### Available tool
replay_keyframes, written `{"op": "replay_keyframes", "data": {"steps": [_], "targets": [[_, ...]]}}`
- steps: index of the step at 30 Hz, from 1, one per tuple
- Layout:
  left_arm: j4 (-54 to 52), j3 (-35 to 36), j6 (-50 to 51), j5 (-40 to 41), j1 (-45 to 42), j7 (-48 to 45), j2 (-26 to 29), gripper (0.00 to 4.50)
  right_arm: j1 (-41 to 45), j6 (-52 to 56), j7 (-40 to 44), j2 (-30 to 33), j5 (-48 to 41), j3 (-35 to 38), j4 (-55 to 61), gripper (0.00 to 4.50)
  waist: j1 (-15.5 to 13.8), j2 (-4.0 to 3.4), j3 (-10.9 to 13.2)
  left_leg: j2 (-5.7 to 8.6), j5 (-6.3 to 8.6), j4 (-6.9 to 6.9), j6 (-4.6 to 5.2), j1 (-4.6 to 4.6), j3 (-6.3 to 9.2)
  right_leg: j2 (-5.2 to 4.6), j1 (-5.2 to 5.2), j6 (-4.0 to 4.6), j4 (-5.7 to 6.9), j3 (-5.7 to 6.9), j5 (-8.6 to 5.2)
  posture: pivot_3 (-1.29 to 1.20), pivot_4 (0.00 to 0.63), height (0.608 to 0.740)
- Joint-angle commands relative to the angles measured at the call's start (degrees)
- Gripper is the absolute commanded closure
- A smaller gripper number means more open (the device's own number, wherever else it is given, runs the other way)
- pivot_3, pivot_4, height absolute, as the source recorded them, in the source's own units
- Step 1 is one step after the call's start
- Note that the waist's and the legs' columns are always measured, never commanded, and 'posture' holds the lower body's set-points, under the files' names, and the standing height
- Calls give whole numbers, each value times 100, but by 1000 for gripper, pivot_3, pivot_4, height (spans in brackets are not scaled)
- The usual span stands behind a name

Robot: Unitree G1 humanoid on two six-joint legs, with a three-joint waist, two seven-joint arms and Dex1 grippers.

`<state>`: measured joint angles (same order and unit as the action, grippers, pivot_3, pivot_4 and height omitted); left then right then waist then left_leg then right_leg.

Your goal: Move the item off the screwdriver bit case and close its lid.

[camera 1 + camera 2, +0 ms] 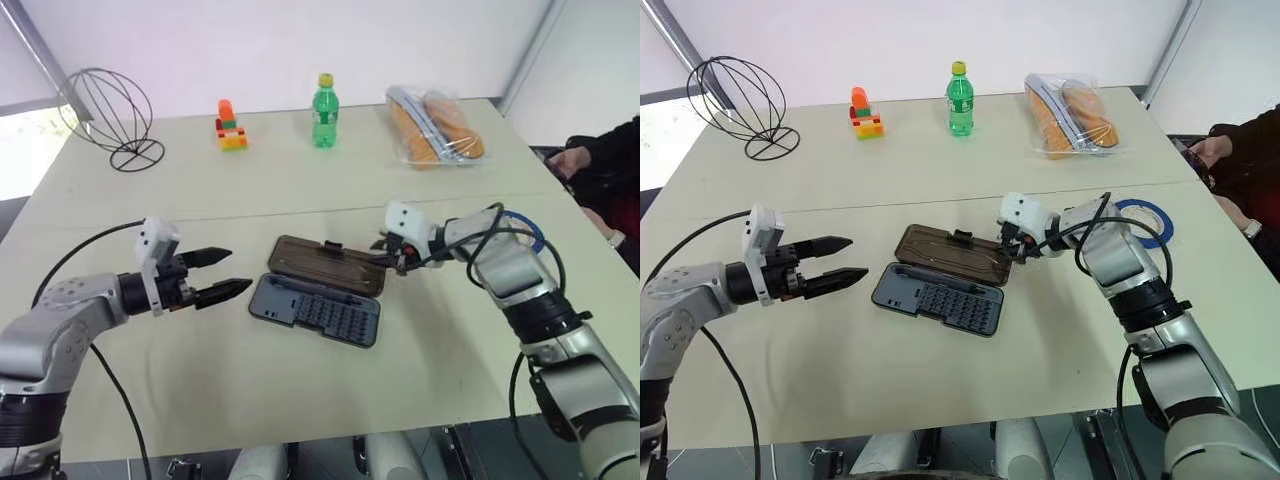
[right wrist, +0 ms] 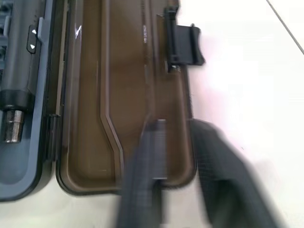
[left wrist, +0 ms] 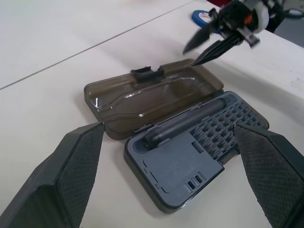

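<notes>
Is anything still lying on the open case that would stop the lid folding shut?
Nothing visible does. The blue tape ring lies on the table beyond the right gripper, apart from the case. The lid lies open flat.

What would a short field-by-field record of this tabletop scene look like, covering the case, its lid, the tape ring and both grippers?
case: dark grey-blue plastic screwdriver bit case, open, flat on table
lid: smoky-brown translucent plastic lid, lying open, latch tab on far edge
tape: blue tape ring, on table, off the case, behind right arm
left gripper: open, facing case, apart from it
right gripper: slightly open, at lid's end edge
</notes>
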<state>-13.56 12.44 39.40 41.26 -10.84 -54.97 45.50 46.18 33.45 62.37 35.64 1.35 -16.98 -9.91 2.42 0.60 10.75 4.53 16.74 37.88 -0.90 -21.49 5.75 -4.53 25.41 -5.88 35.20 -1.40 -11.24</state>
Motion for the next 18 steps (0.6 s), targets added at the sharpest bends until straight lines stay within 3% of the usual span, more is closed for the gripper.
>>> {"op": "replay_keyframes", "data": {"steps": [1,15,18], "targets": [[-113,127,-62,7,-6,-24,59,0,365,103,-60,-83,-49,128,-386,1149,-5,1,0,-2,0,0,0,1,1,1,-1,1,0,1,0,0,150,740],[-347,67,52,-2,44,-460,532,0,1055,-817,228,-717,326,-269,-3229,1149,18,2,-1,0,0,-1,0,4,-3,4,-2,1,0,0,0,0,150,740],[-400,134,44,-1,132,-392,490,0,1033,-1375,261,-752,613,-511,-3447,2032,22,3,-4,-2,0,0,0,12,-4,6,-9,3,1,-1,2,0,150,740]]}}
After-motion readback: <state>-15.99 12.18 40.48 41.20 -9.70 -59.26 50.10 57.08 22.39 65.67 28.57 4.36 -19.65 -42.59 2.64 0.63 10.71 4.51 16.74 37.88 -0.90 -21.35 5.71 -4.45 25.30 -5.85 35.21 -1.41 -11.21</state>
